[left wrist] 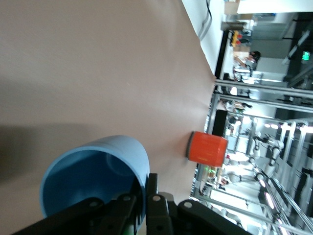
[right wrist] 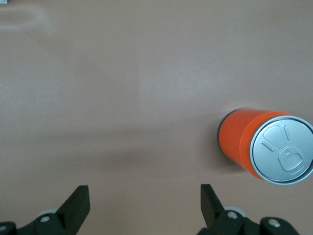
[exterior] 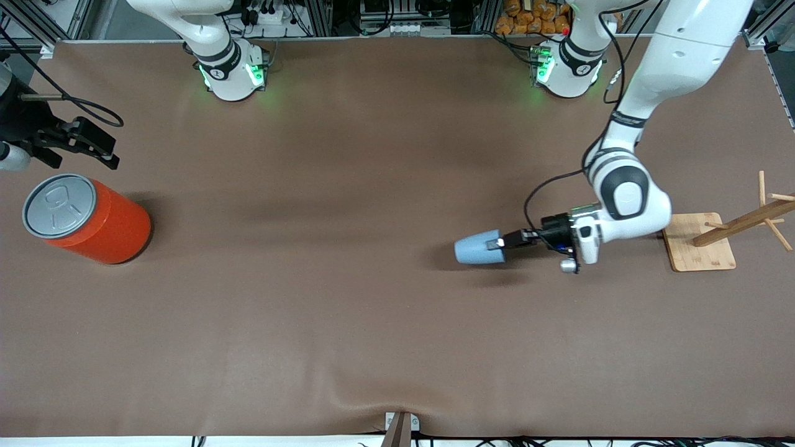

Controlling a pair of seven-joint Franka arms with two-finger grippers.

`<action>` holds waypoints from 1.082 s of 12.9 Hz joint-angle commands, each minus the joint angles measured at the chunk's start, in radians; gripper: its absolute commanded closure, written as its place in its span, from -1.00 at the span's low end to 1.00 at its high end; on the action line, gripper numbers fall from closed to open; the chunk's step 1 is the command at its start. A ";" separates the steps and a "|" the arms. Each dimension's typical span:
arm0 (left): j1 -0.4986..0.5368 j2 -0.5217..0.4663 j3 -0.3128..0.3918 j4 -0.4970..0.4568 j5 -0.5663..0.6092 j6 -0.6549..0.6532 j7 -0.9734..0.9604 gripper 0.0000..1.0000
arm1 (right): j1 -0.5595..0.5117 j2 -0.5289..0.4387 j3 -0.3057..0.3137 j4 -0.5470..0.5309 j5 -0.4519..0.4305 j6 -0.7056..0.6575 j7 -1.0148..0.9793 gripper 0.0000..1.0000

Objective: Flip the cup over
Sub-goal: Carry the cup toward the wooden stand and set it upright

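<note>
The small light-blue cup (exterior: 478,248) lies sideways in the air above the brown table, its closed end toward the right arm's end. My left gripper (exterior: 499,243) is shut on the cup's rim, one finger inside and one outside. In the left wrist view the cup (left wrist: 105,169) shows its darker blue inside, with the gripper (left wrist: 145,191) pinching its wall. My right gripper (exterior: 93,146) is open and empty, waiting over the table at the right arm's end, beside the orange can; it also shows in the right wrist view (right wrist: 145,200).
A large orange can (exterior: 93,222) with a grey lid stands at the right arm's end; it also shows in the right wrist view (right wrist: 259,147) and the left wrist view (left wrist: 207,149). A wooden mug rack (exterior: 720,233) stands at the left arm's end.
</note>
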 commanded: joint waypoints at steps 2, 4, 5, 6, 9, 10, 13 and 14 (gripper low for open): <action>0.051 0.000 0.031 0.118 0.313 0.008 -0.239 1.00 | -0.010 0.013 0.005 0.028 0.001 -0.023 -0.014 -1.00; 0.052 -0.004 0.060 0.152 0.484 0.007 -0.336 1.00 | -0.010 0.013 0.005 0.028 0.001 -0.023 -0.014 -1.00; 0.054 -0.009 0.063 0.158 0.559 0.008 -0.362 1.00 | -0.010 0.013 0.005 0.028 0.001 -0.023 -0.014 -1.00; 0.054 -0.009 0.071 0.163 0.611 0.008 -0.373 1.00 | -0.012 0.013 0.005 0.028 0.001 -0.023 -0.014 -1.00; 0.057 -0.034 0.100 0.146 0.795 0.011 -0.373 1.00 | -0.013 0.013 0.004 0.028 0.001 -0.023 -0.014 -1.00; 0.061 -0.044 0.109 0.137 0.887 0.013 -0.376 1.00 | -0.013 0.013 0.004 0.028 0.001 -0.023 -0.014 -1.00; 0.060 -0.104 0.109 0.095 1.093 0.014 -0.484 1.00 | -0.013 0.013 0.004 0.028 0.001 -0.023 -0.014 -1.00; 0.052 -0.119 0.106 0.083 1.159 0.019 -0.555 1.00 | -0.013 0.013 0.004 0.028 0.001 -0.023 -0.014 -1.00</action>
